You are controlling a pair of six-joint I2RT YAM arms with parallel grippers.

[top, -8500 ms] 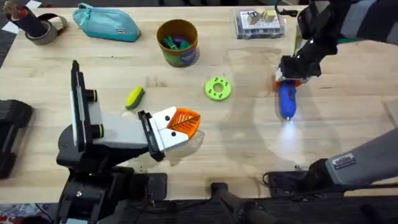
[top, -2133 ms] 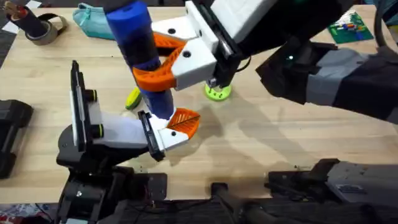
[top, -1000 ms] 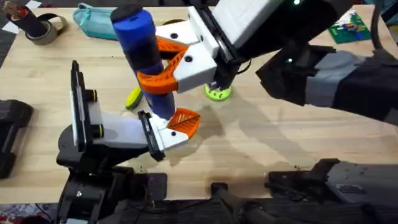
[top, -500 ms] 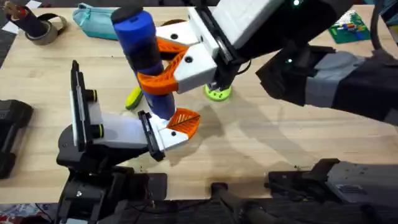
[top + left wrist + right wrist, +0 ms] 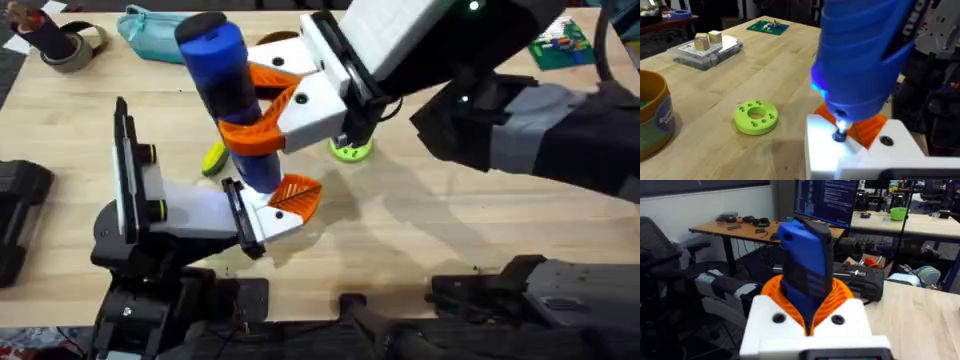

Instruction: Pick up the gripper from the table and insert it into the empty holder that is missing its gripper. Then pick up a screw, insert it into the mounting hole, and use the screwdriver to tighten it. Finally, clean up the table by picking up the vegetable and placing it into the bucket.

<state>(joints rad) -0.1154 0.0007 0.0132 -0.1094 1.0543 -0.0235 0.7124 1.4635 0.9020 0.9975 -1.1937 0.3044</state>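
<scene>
So, we clamp right claw (image 5: 262,118) mid-barrel on slim blue plastic screwdriver (image 5: 226,85): rigid, smooth, slip-prone. Left claw (image 5: 290,196) below bit; we cannot tell its state.

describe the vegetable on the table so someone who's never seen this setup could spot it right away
Start at the left arm's white tool, low on the wooden table. Just beyond it, beside the upright blue screwdriver held in the right tool, lies the vegetable. It is small and oblong, yellow with a green side, unlike the round lime-green disc with holes farther right.
</scene>
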